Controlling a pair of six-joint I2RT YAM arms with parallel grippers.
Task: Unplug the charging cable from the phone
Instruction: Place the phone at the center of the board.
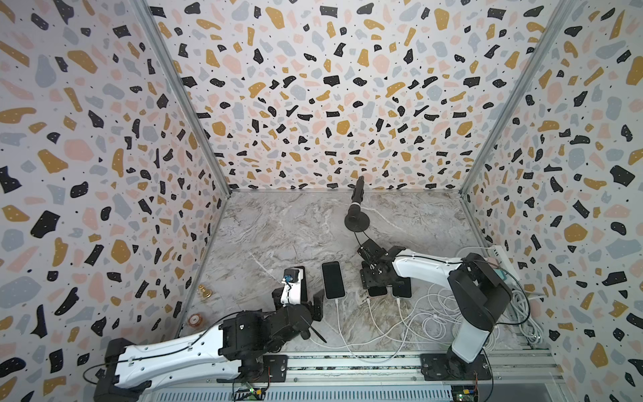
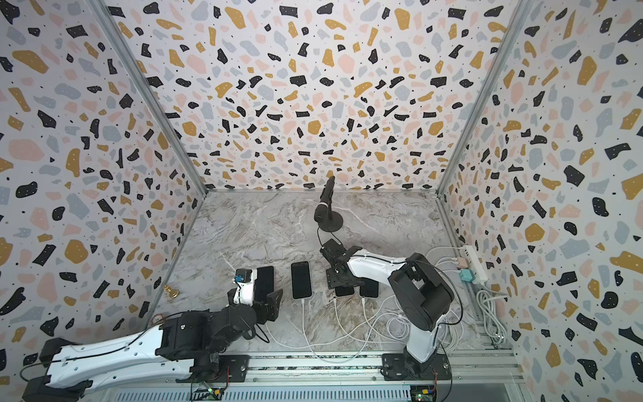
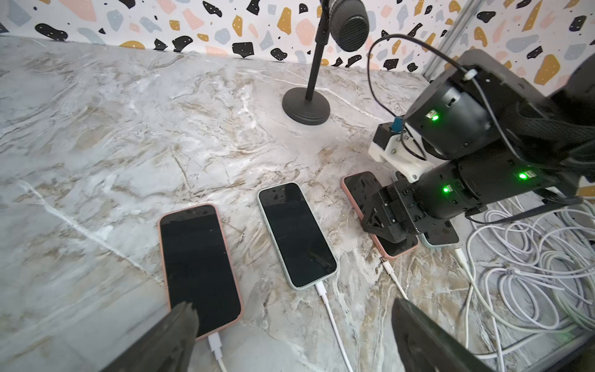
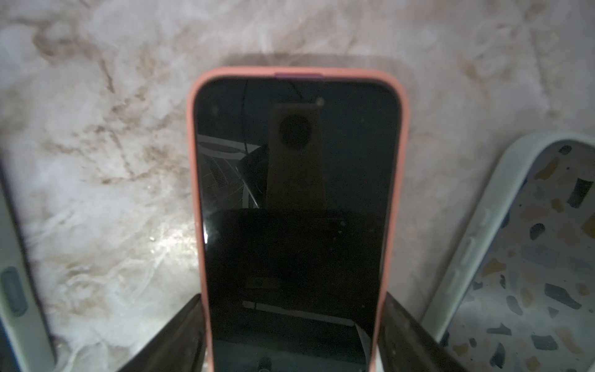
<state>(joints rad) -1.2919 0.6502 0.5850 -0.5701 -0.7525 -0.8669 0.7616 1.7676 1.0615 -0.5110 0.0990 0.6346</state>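
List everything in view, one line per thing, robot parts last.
first pink-cased phone: one, pink, left end of the row, cable plugged in.
pale green-cased phone: one, pale green, second in the row, plugged in.
second pink-cased phone: one, pink, third in the row, connector looks clear of it.
pale-cased phone: one, pale, right end, mostly under the right arm.
white charging cables: several, white, coiled by the right arm's base.
black microphone on round stand: one, black, back of table.
white power strip: one, white, right edge.
small brass piece: one, gold, left edge.
marble-look table: one, grey-beige, underneath.
left gripper: one, black, open over the first phone's plug end.
right gripper: one, black, closed on the second pink-cased phone.
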